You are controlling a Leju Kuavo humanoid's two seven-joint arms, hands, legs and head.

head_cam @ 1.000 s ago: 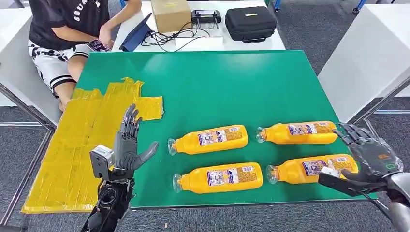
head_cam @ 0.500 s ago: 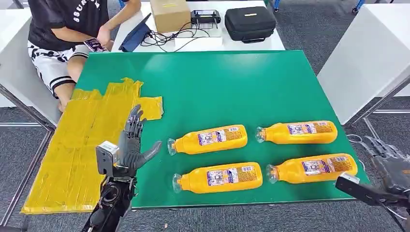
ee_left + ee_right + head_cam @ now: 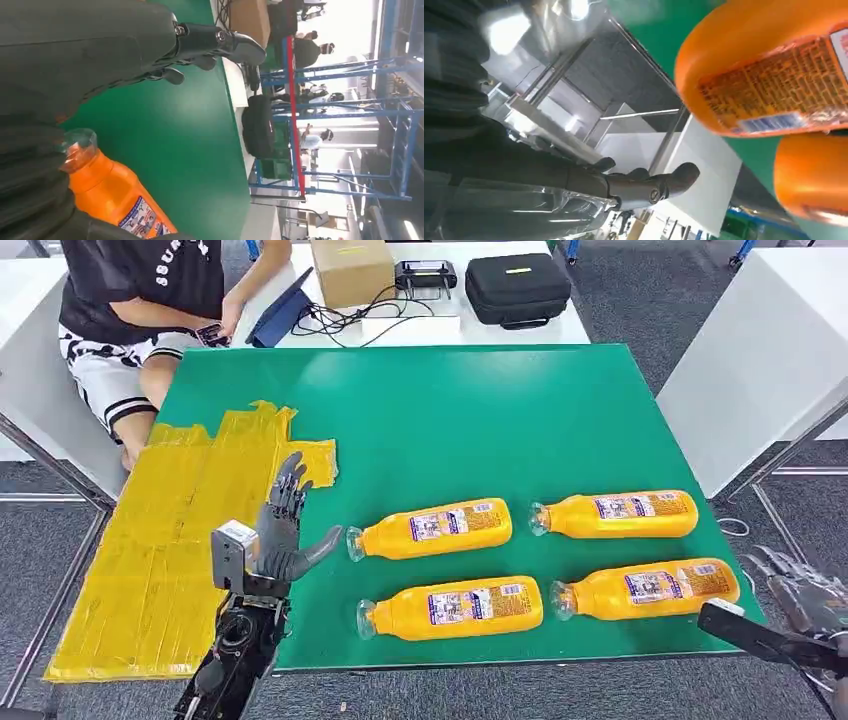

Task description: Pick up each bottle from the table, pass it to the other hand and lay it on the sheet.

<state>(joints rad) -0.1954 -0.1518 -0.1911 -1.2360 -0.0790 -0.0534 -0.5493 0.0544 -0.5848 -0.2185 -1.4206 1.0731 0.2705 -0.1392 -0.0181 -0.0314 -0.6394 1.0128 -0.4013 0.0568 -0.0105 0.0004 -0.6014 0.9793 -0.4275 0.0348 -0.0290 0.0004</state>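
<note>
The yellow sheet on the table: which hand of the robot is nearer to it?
Left. The left hand hovers open just beside the yellow sheet, near its right edge. The right hand is off the table's far right side, beyond the bottles.

The right robot hand (image 3: 808, 602) pulls back off the near right orange plastic bottle (image 3: 645, 589) and now hangs open past the edge of the green bench (image 3: 480, 410). The left robot hand (image 3: 283, 535) slides closer to the far left orange bottle (image 3: 430, 528), fingers spread. The seated person's hand (image 3: 228, 322) drops lower.
</note>
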